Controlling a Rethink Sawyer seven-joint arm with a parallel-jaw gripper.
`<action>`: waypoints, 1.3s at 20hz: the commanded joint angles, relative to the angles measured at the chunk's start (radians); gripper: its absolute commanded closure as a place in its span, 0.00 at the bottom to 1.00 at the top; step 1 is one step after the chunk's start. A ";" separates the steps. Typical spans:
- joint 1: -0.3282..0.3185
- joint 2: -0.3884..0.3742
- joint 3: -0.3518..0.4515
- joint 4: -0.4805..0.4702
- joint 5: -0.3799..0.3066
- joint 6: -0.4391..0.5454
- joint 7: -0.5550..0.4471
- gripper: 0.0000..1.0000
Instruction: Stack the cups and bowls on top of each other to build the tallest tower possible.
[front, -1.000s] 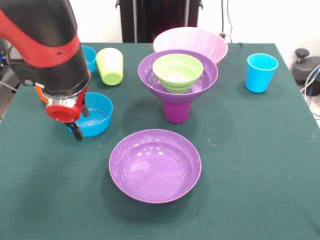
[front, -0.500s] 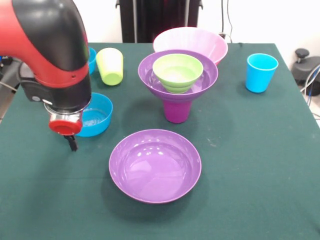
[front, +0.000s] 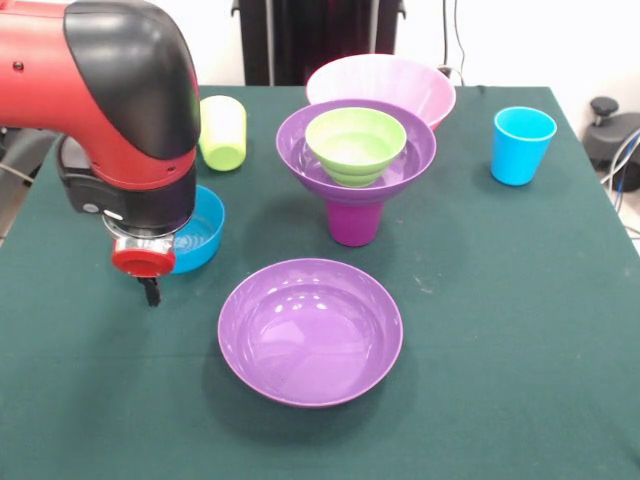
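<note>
Risk, blue bowl (front: 195, 232): the gripper (front: 150, 291) is seen low at the bowl's near rim, on the table (front: 500, 320); if only the rim edge were pinched, the glossy bowl could be tipped or pushed away.
Risk, tower (front: 355, 170): a wide purple bowl (front: 290, 150) is carried on a narrow purple cup (front: 353, 220); a bump from the bulky arm (front: 120, 110) or an off-centre placement could topple it.
Gripper state: cannot be told; only a dark tip is shown under the red wrist cap, and nothing is seen to be held.
Tower, position: mid-table, just in front of the pink bowl (front: 400, 85).
Tower, look: purple cup at the base, purple bowl seated on it, ribbed green bowl (front: 355, 140) nested inside, upright and level.
Second purple bowl (front: 310, 330): loose, nearer the camera, apart from the tower.
Lime cup (front: 224, 132): loose, beside the arm.
Light blue cup (front: 523, 145): upright, well apart from the tower at the opposite side.
Progress: judged early; most pieces unstacked.
</note>
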 joint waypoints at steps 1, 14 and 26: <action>0.029 0.015 -0.059 -0.045 -0.065 -0.023 -0.125 0.00; 0.024 -0.050 -0.014 -0.055 0.058 0.076 -0.117 0.00; 0.041 -0.053 -0.078 -0.042 0.042 0.175 -0.113 0.00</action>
